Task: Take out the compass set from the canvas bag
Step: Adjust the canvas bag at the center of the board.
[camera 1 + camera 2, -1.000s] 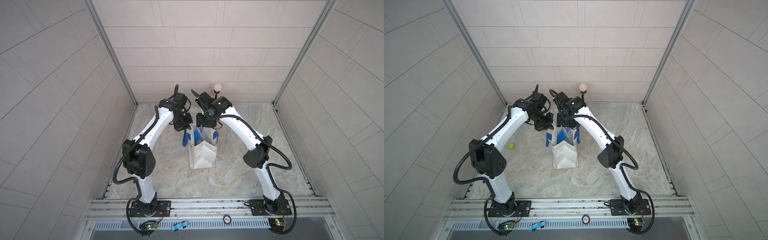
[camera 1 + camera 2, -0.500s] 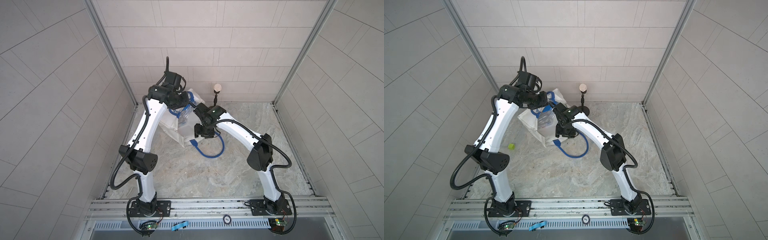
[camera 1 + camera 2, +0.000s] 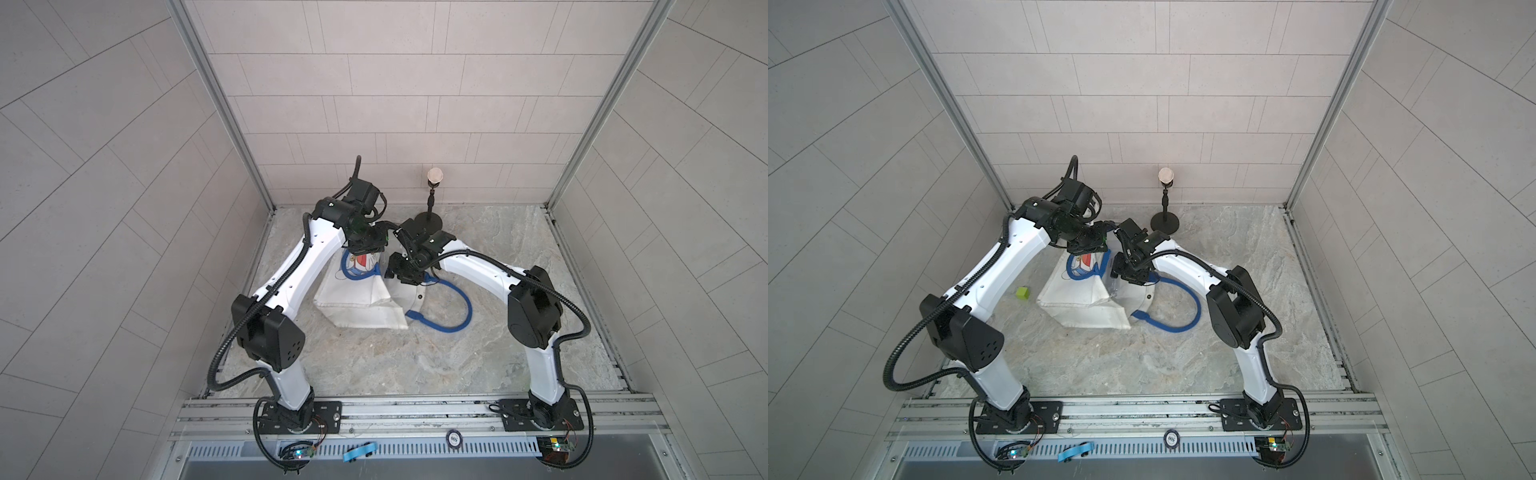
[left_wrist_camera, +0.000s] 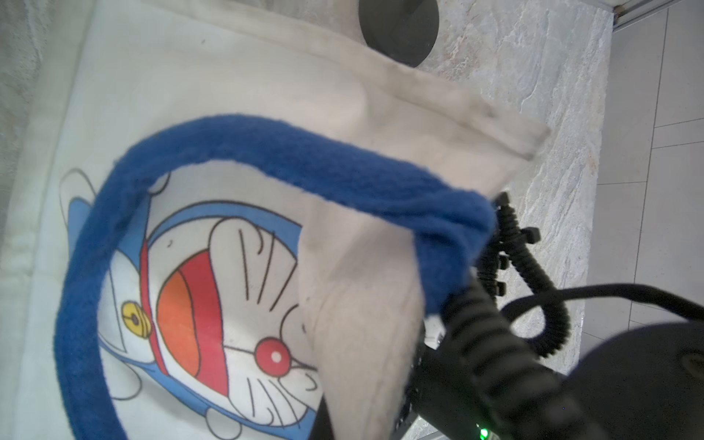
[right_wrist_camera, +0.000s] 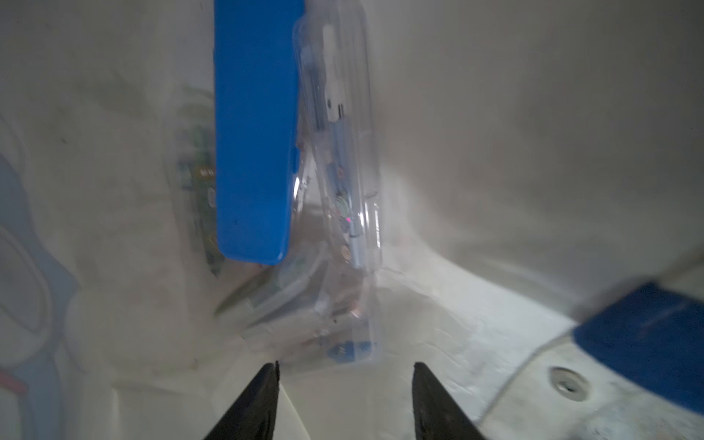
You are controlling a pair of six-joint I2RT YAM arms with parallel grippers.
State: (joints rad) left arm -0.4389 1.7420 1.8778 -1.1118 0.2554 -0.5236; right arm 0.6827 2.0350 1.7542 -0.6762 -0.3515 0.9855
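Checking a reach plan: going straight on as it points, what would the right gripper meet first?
Likely the compass set, just ahead of the right gripper inside the canvas bag; depth is blurred.

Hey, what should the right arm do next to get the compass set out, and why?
Probably ease the right gripper forward so its open jaws straddle the near end of the clear compass set, which lies just ahead of it inside the canvas bag. Nothing sits between the jaws yet.

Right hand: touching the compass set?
Cannot tell. In the right wrist view the open right hand frames the near end of the compass set; blur hides whether one finger meets it.
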